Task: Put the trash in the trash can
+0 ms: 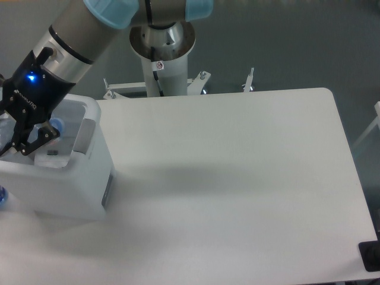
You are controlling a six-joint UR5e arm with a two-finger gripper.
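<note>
The trash can (77, 184) is a white boxy bin at the table's left edge, with a grey panel (85, 135) on its inner wall. My gripper (27, 141) hangs over its opening, black fingers (43, 134) spread apart. One piece of trash is at my fingers, being let go over the bin: a clear bottle whose bluish cap (57, 124) shows just right of the fingers. Its body is mostly hidden by the gripper. Clear plastic glints at the far left (5, 127), cut off by the frame.
The robot's base column (161, 53) stands behind the table's back edge. A small blue object (2, 197) peeks in at the left frame edge beside the bin. A dark item (371, 256) sits off the table's front right corner.
</note>
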